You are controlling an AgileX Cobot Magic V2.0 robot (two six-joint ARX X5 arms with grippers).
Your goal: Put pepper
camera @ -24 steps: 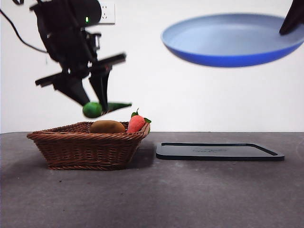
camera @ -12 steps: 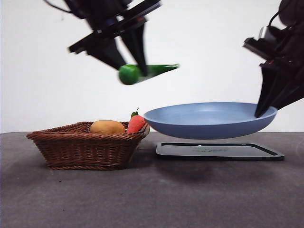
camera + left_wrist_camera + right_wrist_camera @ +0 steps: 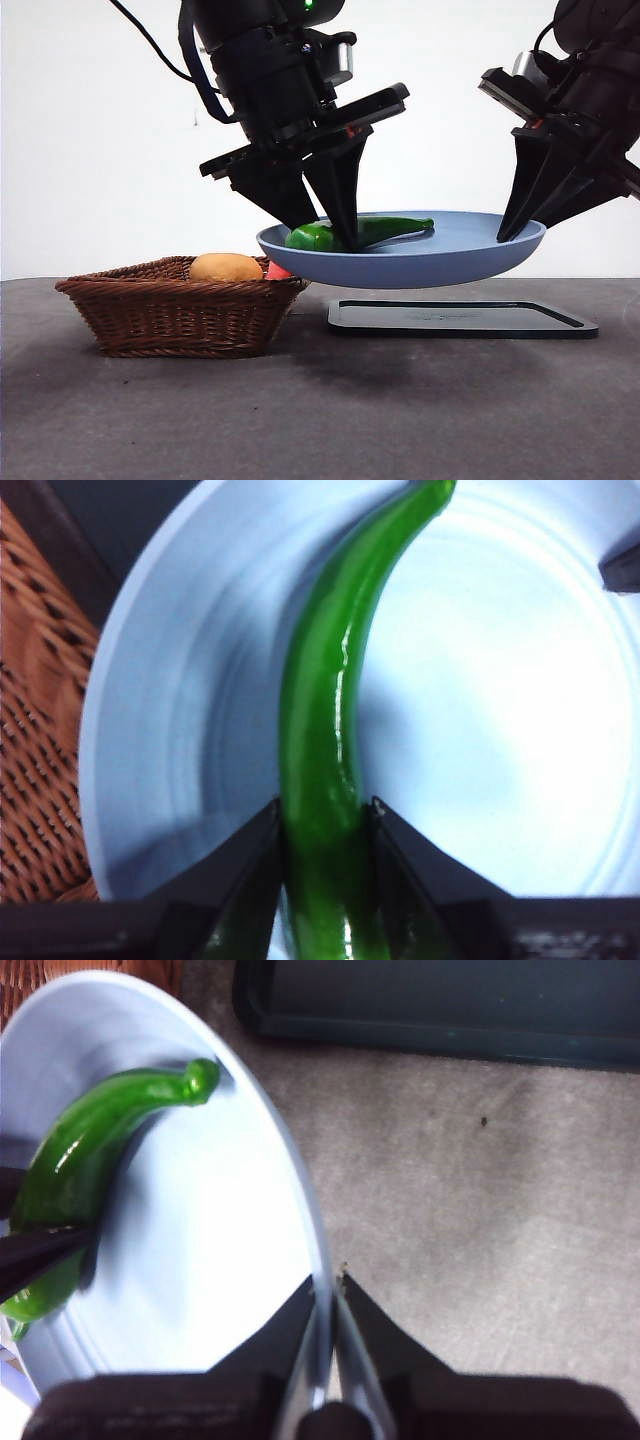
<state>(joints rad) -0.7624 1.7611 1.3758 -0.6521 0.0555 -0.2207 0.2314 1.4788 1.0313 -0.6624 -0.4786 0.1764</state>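
The glossy green pepper lies along the blue plate, its pointed tip toward the plate's middle. My left gripper reaches down from above and is shut on the pepper's thick end near the plate's left rim. My right gripper is shut on the plate's right rim and holds the plate in the air, above the black tray. The right wrist view shows the pepper on the plate's far side.
A wicker basket stands at the left, its right edge under the plate's left rim. In it are a yellow-orange lump and a red-orange thing, mostly hidden. The flat black tray lies on the grey table.
The left gripper has come down and to the right with the pepper, from above the plate into it. The plate has shifted left toward the basket.
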